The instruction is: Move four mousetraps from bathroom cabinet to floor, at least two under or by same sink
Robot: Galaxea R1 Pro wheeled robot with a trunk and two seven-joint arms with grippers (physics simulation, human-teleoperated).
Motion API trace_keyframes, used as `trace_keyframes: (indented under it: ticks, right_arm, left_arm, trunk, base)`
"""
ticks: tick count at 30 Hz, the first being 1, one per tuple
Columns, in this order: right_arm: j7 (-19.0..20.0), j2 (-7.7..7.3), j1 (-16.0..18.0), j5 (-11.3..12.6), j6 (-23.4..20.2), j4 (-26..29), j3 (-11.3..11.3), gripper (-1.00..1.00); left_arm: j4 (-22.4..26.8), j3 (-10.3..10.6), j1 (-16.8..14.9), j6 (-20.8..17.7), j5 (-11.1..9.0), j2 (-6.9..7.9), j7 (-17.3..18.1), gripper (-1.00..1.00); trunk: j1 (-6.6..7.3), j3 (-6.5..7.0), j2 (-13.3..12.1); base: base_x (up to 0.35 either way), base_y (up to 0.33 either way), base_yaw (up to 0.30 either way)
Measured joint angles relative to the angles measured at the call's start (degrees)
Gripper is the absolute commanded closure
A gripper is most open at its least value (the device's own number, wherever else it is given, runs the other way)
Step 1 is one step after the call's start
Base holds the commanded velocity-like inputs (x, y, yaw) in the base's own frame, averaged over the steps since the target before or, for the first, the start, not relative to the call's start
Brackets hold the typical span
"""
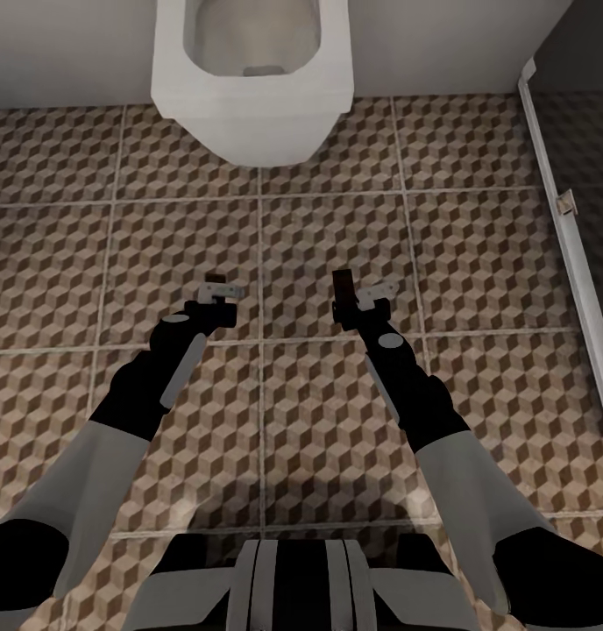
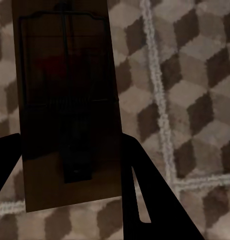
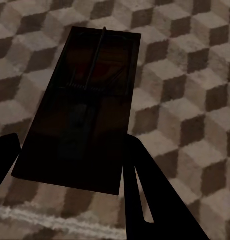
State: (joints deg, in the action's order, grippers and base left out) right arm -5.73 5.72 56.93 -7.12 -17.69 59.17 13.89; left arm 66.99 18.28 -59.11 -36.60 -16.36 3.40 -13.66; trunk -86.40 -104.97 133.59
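Each pincer is closed on a mousetrap and hangs above the bathroom floor. The left pincer holds a trap between its dark fingers; the board stretches ahead of the fingertips, its wire bar and spring facing the wrist camera, with patterned tile and a pale grout line beyond it. The right pincer clamps the second trap the same way, though this board sits slightly skewed between the fingers and is darker, so how much of it the fingers cover is hard to tell. Further out, straight ahead of both pincers, stands a white toilet, and beyond the right pincer runs a pale strip along the floor's edge. The likely trouble is placement: releasing here would put both traps by the toilet, and at least two must end up under or next to the sink. A drop from this height could also bounce or flip a light board, and the skewed right trap may twist free early if the arm swings quickly.
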Motion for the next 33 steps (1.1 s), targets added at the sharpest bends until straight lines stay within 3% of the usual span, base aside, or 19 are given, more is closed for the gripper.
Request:
trace_keyframes:
  ticks: [19,33]
  right_arm:
    - [0.0,0.00,0.0,0.0,0.0,0.0,0.2,1.00]
    - [0.0,-0.01,0.0,0.0,0.0,0.0,0.2,1.00]
  left_arm:
    - [-0.2,0.1,0.1,-0.1,0.0,0.05,0.0,1.00]
    - [-0.4,0.1,0.3,-0.2,0.0,0.04,0.0,1.00]
  trunk:
    - [0.00,0.00,0.0]
    - [0.02,0.00,0.0]
  base:
    - [0.010,0.003,0.000]
    - [0.265,0.135,0.000]
